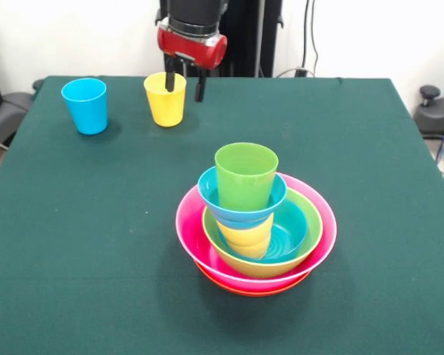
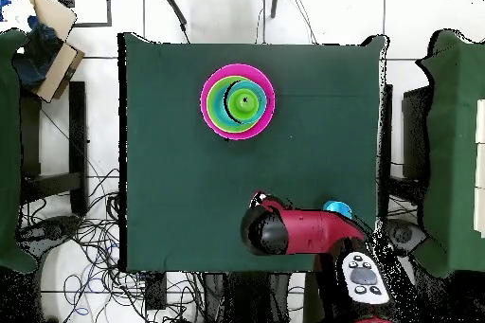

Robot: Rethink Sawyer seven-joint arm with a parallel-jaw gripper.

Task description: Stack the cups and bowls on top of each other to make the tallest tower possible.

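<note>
The tower (image 1: 255,229) stands mid-table: an orange bowl (image 1: 237,287) at the bottom, then a pink bowl (image 1: 189,229), a lime green bowl (image 1: 313,238), a blue bowl (image 1: 292,229), a yellow-orange cup (image 1: 248,238), a second blue bowl (image 1: 207,194) and a green cup (image 1: 246,177) on top. It also shows in the overhead view (image 2: 239,101). A yellow cup (image 1: 165,103) and a light blue cup (image 1: 85,105) stand at the far side. My gripper (image 1: 185,85) is open, with one finger inside the yellow cup and the other outside its right wall. No red bowl shows.
The red arm head (image 2: 284,229) covers the yellow cup from above; the light blue cup (image 2: 336,208) peeks out beside it. Chairs, cables and a cardboard box (image 2: 47,40) lie around the green table (image 1: 370,148).
</note>
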